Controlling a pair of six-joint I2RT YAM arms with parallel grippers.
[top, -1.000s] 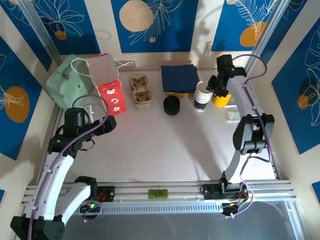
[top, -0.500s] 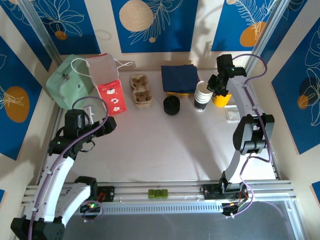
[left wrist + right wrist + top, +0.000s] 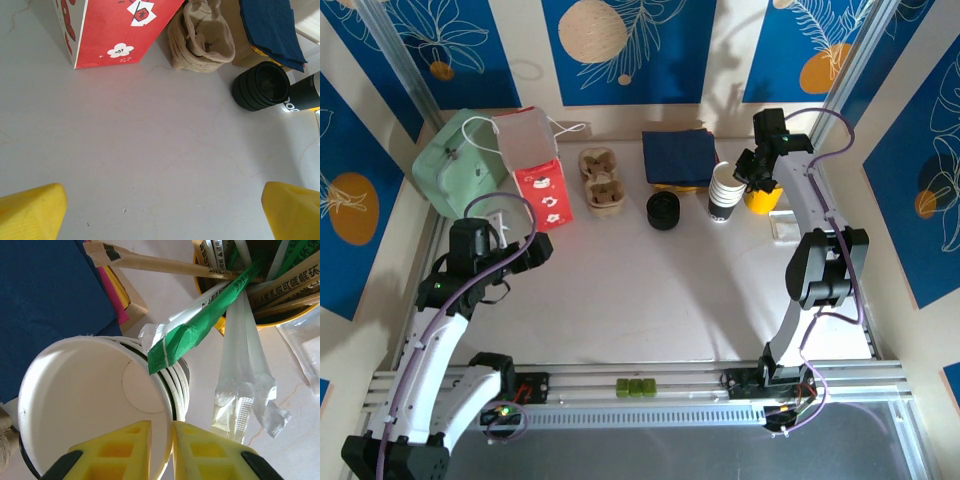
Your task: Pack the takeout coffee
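Right end effector (image 3: pixel 161 450) is down on the stack of white cups (image 3: pixel 724 190) at the far right of the tabletop (image 3: pixel 650 290). Its fingers are pinched narrow with the wall of the top white cup (image 3: pixel 80 390) between them, one inside the rim and one outside, so I'd call that a grip on that cup. The stack stands upright with its long axis vertical, and the grip comes from above on the rim's right side, so by my reading a straight lift along that axis is what peels one cup free. Watch the green wrapper (image 3: pixel 200 320): it sags out of the yellow pot (image 3: pixel 765 200) onto the stack's rim just beside the fingers and may drag along. Left end effector (image 3: pixel 162 212) hangs wide and holds nothing over bare tabletop at the near left, facing the red paper bag (image 3: pixel 117 30) and the pulp carrier (image 3: pixel 202 37). The black lids (image 3: pixel 663 210) sit just left of the stack. Where the takeout coffee itself stands I cannot tell. The right arm is plainly nearer the cups.
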